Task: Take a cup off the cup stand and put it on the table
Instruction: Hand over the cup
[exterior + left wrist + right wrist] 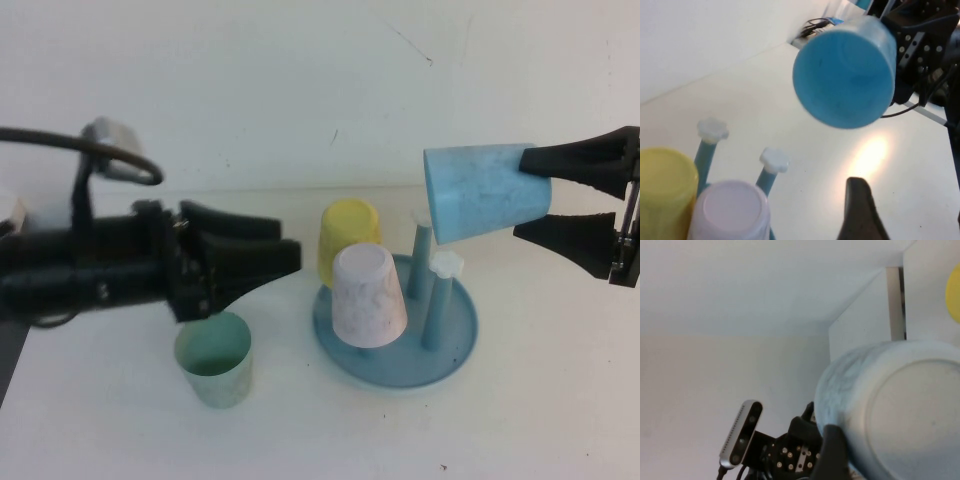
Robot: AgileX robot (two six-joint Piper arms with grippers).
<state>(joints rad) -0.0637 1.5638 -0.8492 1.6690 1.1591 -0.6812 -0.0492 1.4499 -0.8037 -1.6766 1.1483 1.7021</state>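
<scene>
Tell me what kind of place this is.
Probably a robot test bench, not a kitchen: a bare white table against a plain wall, holding only a cup stand and plastic tumblers. The right gripper holds the light blue cup in the air; the left gripper hovers left of the stand.

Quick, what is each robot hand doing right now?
Left hand: empty, fingers slightly apart, hanging above the green cup.
Right hand: closed on the blue cup, holding it sideways in the air, off the cup stand.
</scene>
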